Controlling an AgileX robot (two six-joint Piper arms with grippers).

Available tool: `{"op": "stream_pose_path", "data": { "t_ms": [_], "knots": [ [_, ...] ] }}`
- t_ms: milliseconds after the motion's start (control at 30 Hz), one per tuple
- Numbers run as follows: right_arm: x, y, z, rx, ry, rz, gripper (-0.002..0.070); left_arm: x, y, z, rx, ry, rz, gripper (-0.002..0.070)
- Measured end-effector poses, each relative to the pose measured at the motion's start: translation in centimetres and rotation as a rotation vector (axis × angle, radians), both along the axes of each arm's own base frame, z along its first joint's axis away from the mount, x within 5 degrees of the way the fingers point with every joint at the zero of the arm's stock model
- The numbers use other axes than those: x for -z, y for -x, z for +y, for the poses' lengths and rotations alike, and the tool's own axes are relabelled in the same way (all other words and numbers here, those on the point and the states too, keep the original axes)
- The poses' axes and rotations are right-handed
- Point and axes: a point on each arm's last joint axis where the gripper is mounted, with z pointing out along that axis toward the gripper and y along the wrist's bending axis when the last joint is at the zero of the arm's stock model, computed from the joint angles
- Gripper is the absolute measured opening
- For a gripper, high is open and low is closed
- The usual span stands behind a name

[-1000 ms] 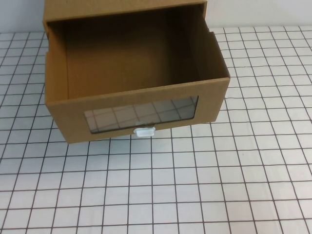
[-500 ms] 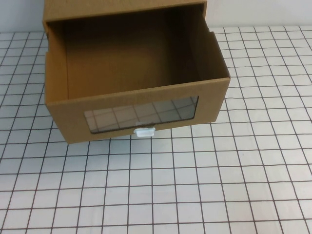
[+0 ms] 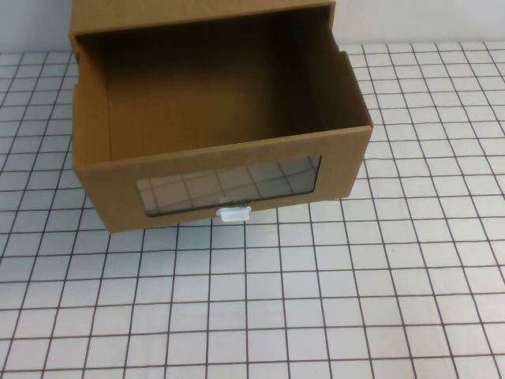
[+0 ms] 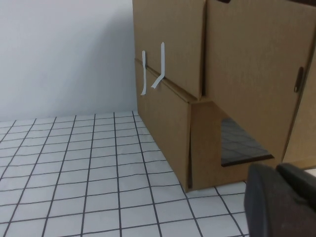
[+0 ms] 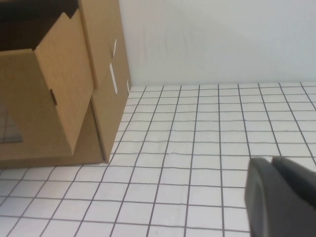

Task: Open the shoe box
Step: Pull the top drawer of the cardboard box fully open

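**Shoe box drawer was sitting open, both arms off to the sides**

So the biggest thing in view was the white table with its black grid lines, and a plain white wall ran behind it.

The brown cardboard shoe box stood at the far side of the table, a bit left of centre, with its back up by the wall. It's the sleeve-and-drawer kind. The drawer was slid well out toward the robot, so from above you looked straight down into its bare cardboard inside. The drawer sat a little skewed, with its front face angled slightly to the grid.

On that front face there was a clear window, and you could see grid lines through it.

The left gripper hung low over the table off the box's left side, well away from the drawer's front corner and clear of the cardboard. Its two dark fingers were pressed together with only a thin seam between them, and they gripped nothing.

The right gripper was on the other side, low over open grid and well apart from the box. It was clenched too, with nothing in it.

Small stuff: a little white pull tab sat on the bottom edge of the drawer front just under the window. A couple of thin white tape strips were on the box's left side wall.
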Motion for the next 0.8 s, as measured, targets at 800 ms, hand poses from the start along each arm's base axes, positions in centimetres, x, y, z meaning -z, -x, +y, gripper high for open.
{"op": "stream_pose_path", "data": {
  "t_ms": [800],
  "knots": [
    [7.4,1.5,-1.0,0.120,0.122,0.153,-0.0013,0.0,0.0,0.0,0.003,-0.003,0.004,-0.0002]
  ]
}}
